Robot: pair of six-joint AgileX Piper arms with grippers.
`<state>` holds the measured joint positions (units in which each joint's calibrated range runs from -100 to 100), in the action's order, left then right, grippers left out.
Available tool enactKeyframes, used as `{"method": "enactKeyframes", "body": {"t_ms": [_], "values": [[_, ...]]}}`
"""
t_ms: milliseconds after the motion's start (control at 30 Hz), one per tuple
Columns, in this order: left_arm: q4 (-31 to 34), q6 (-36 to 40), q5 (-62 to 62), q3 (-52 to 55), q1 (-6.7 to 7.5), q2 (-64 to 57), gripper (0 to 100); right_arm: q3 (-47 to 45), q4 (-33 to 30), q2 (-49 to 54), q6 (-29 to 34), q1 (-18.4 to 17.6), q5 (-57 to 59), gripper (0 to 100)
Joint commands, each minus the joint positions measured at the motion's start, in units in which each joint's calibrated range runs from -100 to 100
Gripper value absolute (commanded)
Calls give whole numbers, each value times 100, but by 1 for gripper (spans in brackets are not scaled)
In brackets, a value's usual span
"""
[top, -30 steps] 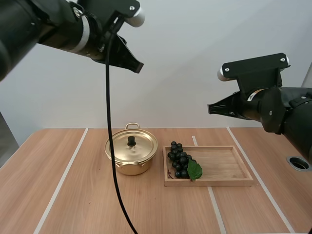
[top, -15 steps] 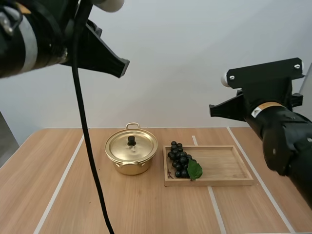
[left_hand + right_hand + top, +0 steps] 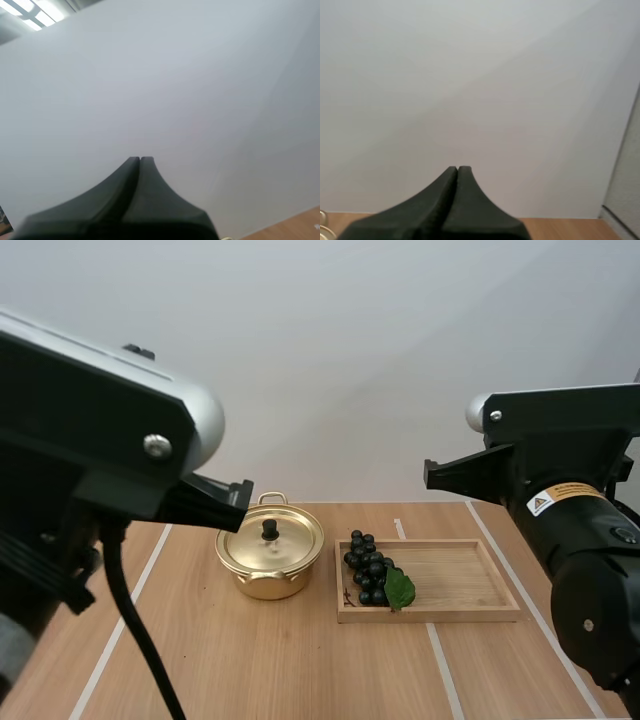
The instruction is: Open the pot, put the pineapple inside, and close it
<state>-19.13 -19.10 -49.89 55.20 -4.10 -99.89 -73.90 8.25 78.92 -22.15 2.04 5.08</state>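
Note:
A gold pot (image 3: 268,562) stands at the table's middle, its lid (image 3: 272,535) on and topped by a black knob. To its right a bunch of dark grapes (image 3: 368,571) with a green leaf lies in the left end of a wooden tray (image 3: 470,612). My left gripper (image 3: 243,502) is shut on nothing, high above the table, up and to the left of the pot in the high view; in the left wrist view its fingers (image 3: 140,160) lie together as one wedge. My right gripper (image 3: 430,476) hangs high above the tray, also shut and empty, its fingers (image 3: 457,169) pressed together.
The wooden table (image 3: 300,670) carries white stripes running front to back. The tray's right half is bare. Both arms' bulky bodies loom at the left and right sides of the high view.
Both arms have swung nearer to the high camera and look larger. The left gripper now appears up and to the left of the pot in the high view, and is still high above the table. Pot, grapes and tray are unmoved.

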Motion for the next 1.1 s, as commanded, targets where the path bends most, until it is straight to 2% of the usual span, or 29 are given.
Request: {"method": "enactKeyframes", "body": {"t_ms": [0, 100, 167, 300, 433, 600, 733, 933, 1067], "values": [[408, 133, 645, 491, -11, -11, 1, 0, 305, 13, 16, -173, 32, 0], [906, 392, 1289, 1037, -23, -11, 1, 0, 234, -111, 16, -337, 176, 0], [1127, 567, 1307, 1278, -98, -11, 1, -5, 79, -228, 16, -399, 302, 0], [1003, 632, 1339, 1746, -270, -11, 0, -16, -209, -491, 16, -414, 300, 0], [839, 632, 1391, 2120, -255, -11, 0, -21, -256, -879, 16, -414, 300, 0], [1133, 549, 1398, 2523, -25, -11, 0, -97, -303, -1472, -8, -407, 304, 0], [1384, 549, 1398, 2844, 156, -11, 0, -214, -825, -1810, -56, -407, 589, 0], [1298, 635, 1461, 3368, 396, -11, 0, -214, -580, -1873, -56, -250, 884, 0], [1298, 667, 1461, 3565, 490, -11, 0, -214, -494, -1873, -56, -232, 884, 0]]}}
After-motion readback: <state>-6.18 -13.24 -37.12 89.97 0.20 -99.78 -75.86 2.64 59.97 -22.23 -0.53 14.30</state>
